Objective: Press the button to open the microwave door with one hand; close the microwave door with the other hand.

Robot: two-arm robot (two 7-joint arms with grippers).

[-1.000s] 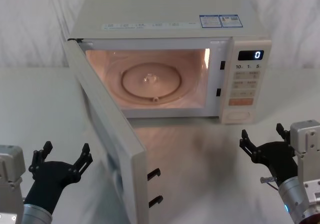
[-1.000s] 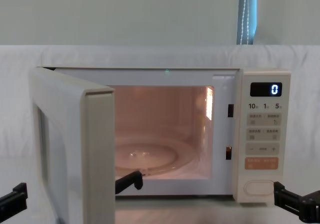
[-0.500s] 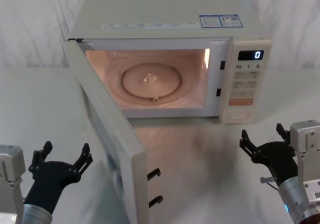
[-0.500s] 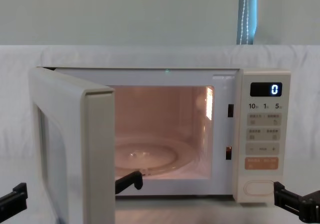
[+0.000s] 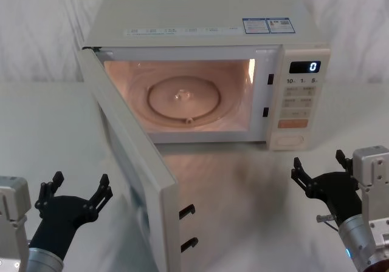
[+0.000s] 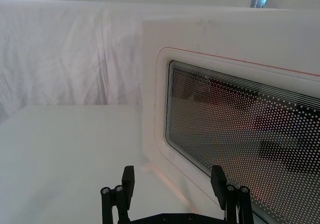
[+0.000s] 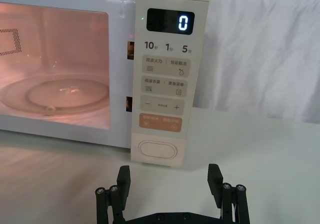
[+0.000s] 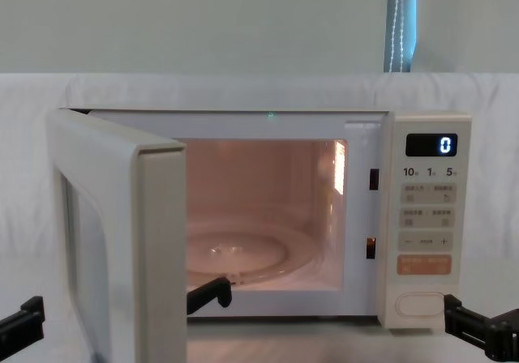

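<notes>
The microwave door point(image 5: 137, 175) point(image 8: 113, 241) stands swung wide open toward me, its dark window point(image 6: 240, 134) close in front of the left wrist camera. The lit cavity holds a glass turntable point(image 5: 182, 99). The button point(image 7: 157, 149) point(image 5: 291, 140) point(image 8: 416, 305) is the wide cream pill at the foot of the control panel. My left gripper point(image 5: 74, 193) point(image 6: 172, 184) is open, low on the table just left of the door's outer face, apart from it. My right gripper point(image 5: 320, 166) point(image 7: 171, 180) is open, a short way in front of the button and not touching it.
The control panel point(image 7: 167, 74) shows a lit "0" display point(image 5: 305, 67) and an orange key point(image 7: 157, 123) above the button. White cloth covers the backdrop. Two black latch hooks point(image 5: 187, 226) stick out of the door's free edge.
</notes>
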